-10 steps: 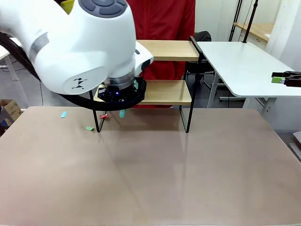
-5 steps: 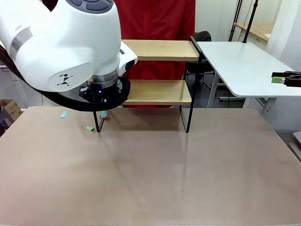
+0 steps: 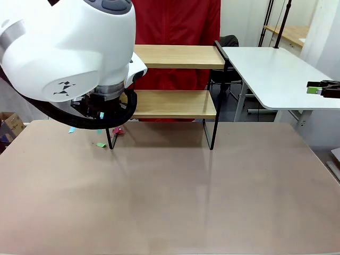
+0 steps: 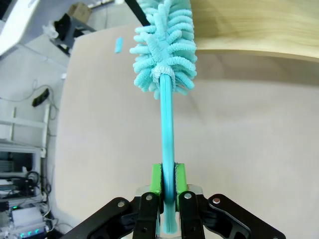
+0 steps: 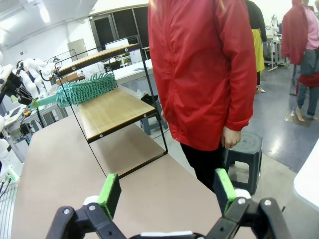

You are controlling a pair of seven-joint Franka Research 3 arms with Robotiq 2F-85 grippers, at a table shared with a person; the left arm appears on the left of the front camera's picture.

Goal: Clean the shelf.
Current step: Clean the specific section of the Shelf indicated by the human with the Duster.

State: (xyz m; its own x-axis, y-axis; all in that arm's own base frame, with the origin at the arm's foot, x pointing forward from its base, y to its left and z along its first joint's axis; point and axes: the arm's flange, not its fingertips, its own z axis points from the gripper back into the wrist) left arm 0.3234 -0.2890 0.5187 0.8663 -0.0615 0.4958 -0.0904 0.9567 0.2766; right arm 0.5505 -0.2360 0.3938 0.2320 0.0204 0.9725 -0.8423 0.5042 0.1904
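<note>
Pinching the duster [image 4: 167, 45] by its handle, the left gripper [image 4: 168, 175] is dusting the lower board's left end on the shelf [image 3: 175, 103] across the table [image 3: 212, 186]. Next, I'd guess, it's needing a sweep along the wood. The right gripper [image 5: 164, 191] is hanging spread, empty.

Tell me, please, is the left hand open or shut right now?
Shut: the left hand has its green pads clamped on the handle of the turquoise duster.

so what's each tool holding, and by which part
The left tool is shut on the teal duster, gripping near the end of its handle. The right tool is open, holding nothing.
</note>
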